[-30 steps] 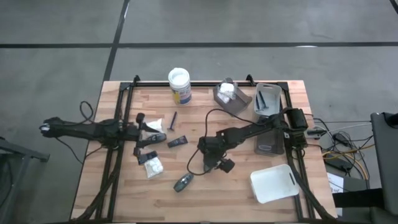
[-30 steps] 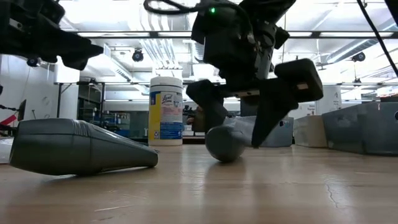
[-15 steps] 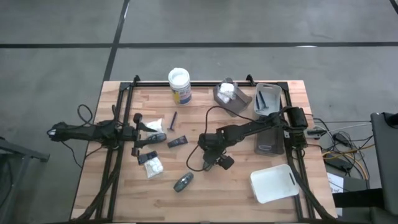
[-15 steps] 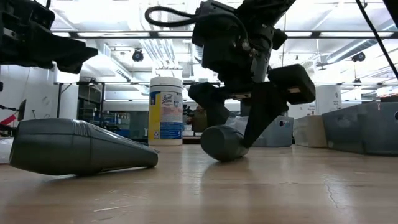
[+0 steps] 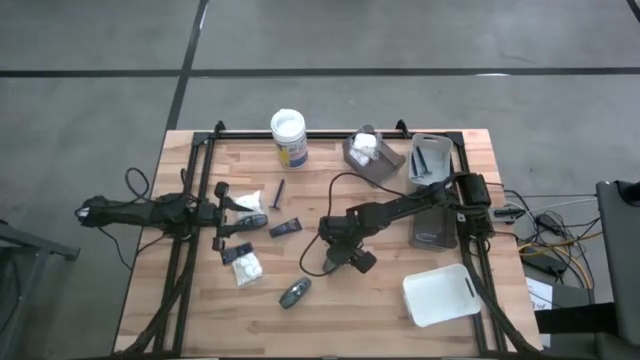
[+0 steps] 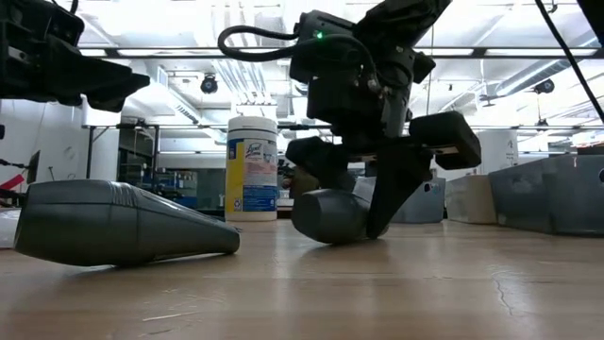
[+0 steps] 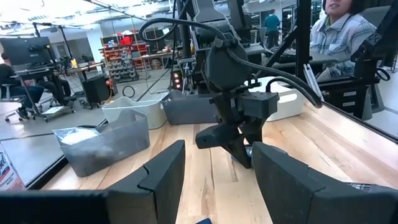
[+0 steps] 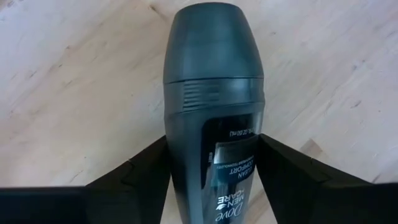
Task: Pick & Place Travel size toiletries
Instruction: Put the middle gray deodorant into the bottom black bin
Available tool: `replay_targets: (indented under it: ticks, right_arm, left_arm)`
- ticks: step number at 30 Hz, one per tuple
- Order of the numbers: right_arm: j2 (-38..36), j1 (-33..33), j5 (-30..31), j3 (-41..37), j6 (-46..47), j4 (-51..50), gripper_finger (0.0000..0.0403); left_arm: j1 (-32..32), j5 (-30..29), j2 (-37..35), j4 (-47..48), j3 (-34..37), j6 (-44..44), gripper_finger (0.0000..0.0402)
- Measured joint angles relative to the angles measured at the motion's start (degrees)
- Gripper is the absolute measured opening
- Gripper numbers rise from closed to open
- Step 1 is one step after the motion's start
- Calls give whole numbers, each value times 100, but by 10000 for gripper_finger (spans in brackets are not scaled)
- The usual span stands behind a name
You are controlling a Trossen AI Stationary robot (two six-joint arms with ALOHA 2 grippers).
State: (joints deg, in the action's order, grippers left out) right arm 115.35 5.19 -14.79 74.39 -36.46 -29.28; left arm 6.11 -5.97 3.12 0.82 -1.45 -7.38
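My right gripper [image 6: 354, 203] stands at the table's middle [image 5: 336, 254], shut on a dark grey oval deodorant bottle [image 8: 214, 106]. My left gripper [image 7: 214, 180] is open and hovers left of centre [image 5: 236, 224]. Around it lie loose toiletries, each flat on the wood. They are white packets [image 5: 246, 200] [image 5: 245, 266], a thin dark stick [image 5: 279, 189], a dark tube [image 5: 286, 228] and another grey oval bottle [image 5: 295, 292]. That bottle fills the near left of the low view [image 6: 113, 222]. My right gripper pinches the bottle's labelled body [image 8: 217, 180] between its two fingers [image 8: 130, 180], one on each side. The fingers slant down from above and lie along the bottle. The capped end [image 8: 211, 43] sticks out past the fingertips. The bottle is tilted, its underside [image 6: 326, 236] at the table top.
A white-lidded jar [image 5: 288, 138] stands at the far edge. Grey trays [image 5: 385, 170] [image 5: 430, 160] [image 5: 432, 230] and a white tray [image 5: 440, 295] line the right side. A person [image 7: 348, 28] sits beyond the table. Bare wood lies along the near edge [image 5: 340, 320].
My right gripper has shut on the deodorant bottle: its fingers stood wide on either side and now touch it. The bottle has tipped and shifted a little sideways in the low view. My left arm has drawn back slightly toward the table's left edge.
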Motion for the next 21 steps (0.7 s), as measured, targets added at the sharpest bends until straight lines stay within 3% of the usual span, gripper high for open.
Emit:
replay_targets:
  ticks: [21]
  right_arm:
    - [-145,4,-14,-4,180,-107,199]
  left_arm:
    - [0,6,2,-20,7,9,193]
